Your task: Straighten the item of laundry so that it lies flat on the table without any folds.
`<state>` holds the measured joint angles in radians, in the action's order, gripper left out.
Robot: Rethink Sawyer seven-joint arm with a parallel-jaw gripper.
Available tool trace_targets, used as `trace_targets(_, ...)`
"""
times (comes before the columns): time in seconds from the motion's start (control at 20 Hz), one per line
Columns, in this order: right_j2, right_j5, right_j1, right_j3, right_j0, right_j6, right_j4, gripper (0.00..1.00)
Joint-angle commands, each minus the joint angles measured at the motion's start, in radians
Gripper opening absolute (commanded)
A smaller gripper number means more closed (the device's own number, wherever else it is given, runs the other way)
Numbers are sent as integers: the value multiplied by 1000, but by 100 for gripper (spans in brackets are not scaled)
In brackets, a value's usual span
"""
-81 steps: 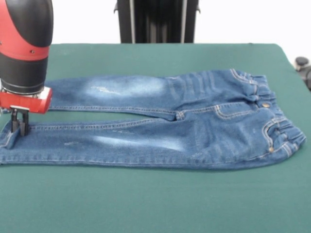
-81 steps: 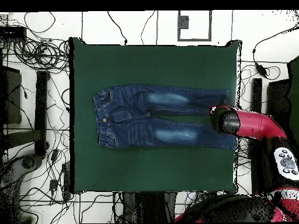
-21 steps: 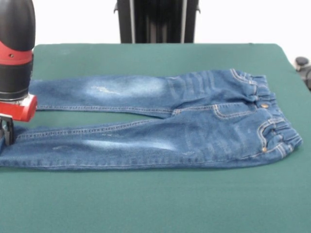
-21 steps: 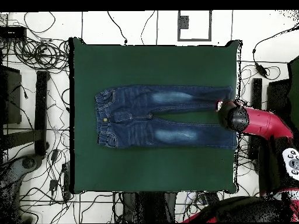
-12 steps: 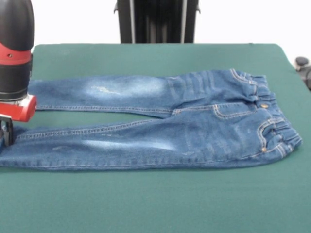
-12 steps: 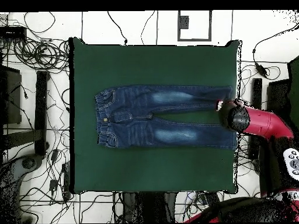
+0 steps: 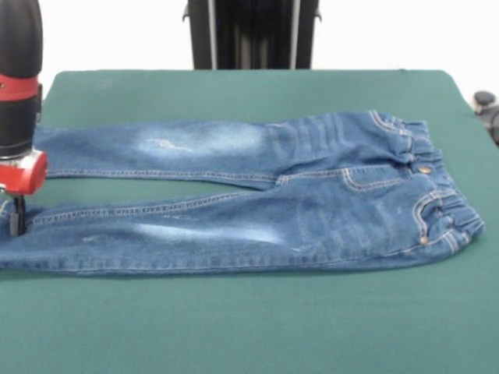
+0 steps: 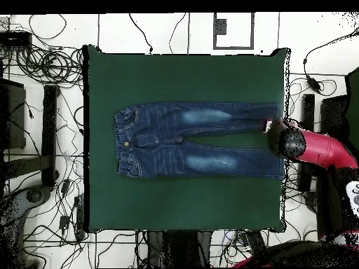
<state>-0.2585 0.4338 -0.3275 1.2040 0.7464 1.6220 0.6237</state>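
A dark green table carried a single pair of small blue jeans, spread lengthwise across its middle with both legs laid out side by side and a narrow strip of green cloth showing between them. In the front view the gathered waistband lay toward the table's right edge and the two hems reached its left edge; the overhead view showed the same garment running nearly the full width of the table, hems at the edge where the arm stood. The one red and black arm hung over that edge, its gripper down at the hem of the nearer leg, touching or just above the denim; whether its fingers were apart or together could not be told. Pale faded patches marked each leg. Nothing else lay on the cloth. Beyond the table's edges, tangled black cables covered the white floor.
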Motion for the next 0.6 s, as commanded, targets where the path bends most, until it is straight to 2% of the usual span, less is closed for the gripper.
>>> trace_targets(0.05,-113,37,43,65,-5,-140,18,100)
trace_targets(0.6,-146,76,2,91,12,-157,-3,100)
